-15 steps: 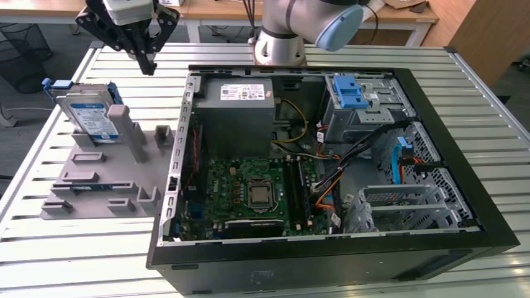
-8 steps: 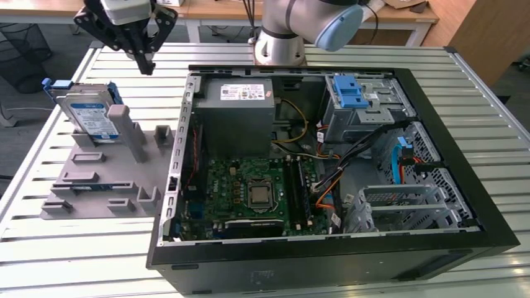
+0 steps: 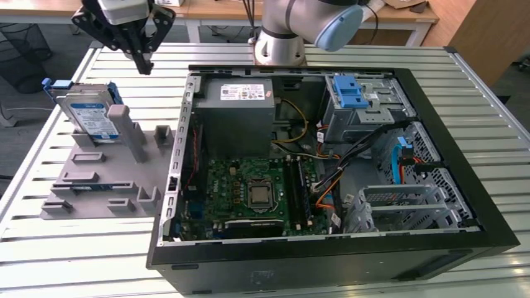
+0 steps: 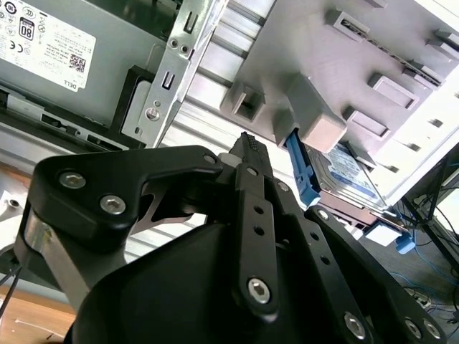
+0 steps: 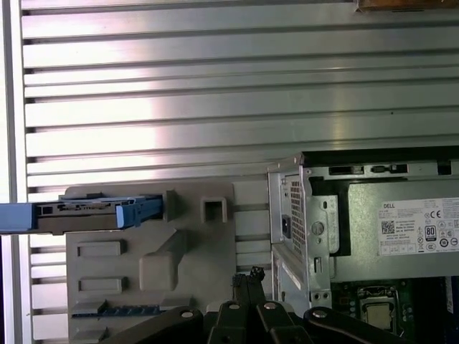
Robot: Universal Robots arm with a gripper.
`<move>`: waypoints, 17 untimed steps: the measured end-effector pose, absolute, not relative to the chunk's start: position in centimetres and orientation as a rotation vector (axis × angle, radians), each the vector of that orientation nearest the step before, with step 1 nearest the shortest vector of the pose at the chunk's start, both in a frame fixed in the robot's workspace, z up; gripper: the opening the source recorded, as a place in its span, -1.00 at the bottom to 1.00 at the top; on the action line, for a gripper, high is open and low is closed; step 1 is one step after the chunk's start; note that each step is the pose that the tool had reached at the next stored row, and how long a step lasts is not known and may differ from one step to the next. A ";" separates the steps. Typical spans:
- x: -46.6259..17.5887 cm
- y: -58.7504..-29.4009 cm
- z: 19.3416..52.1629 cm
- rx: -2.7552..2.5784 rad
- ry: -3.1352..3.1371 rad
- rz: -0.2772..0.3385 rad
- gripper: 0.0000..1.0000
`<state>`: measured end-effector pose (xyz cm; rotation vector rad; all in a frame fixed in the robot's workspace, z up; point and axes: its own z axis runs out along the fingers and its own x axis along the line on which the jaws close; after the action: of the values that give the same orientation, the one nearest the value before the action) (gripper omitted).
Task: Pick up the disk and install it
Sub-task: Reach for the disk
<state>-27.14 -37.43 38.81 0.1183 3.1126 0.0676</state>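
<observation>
The disk [image 3: 89,115] is a silver drive with a white-and-blue label and a blue carrier frame. It stands on edge in a slot of the grey holder block [image 3: 108,180], at the exterior view's left. My gripper [image 3: 145,64] hangs above the slatted table behind and to the right of the disk, clear of it, fingers shut on nothing. The first wrist view shows the disk [image 5: 79,213] edge-on, well away from the closed fingertips [image 5: 247,276]. In the second wrist view the disk [image 4: 344,169] sits in the holder [image 4: 323,64], beyond the gripper [image 4: 247,143].
An open black computer case [image 3: 331,251] lies right of the holder, with a grey power supply [image 3: 240,115], motherboard [image 3: 257,189], loose cables and a drive bay with a blue latch [image 3: 352,96]. An empty metal cage [image 3: 406,202] sits at its lower right. The robot base [image 3: 280,43] stands behind.
</observation>
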 end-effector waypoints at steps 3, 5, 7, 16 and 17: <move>-27.3 -37.4 38.8 0.118 3.113 0.068 -0.79; -27.3 -37.4 38.8 0.118 3.113 0.068 -0.79; -27.4 -37.3 38.8 0.118 3.113 0.068 -0.79; -27.6 -37.3 38.8 0.118 3.113 0.068 -0.79; -27.7 -37.2 38.7 0.118 3.113 0.068 -0.79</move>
<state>-27.67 -37.24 38.75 0.1183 3.1125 0.0676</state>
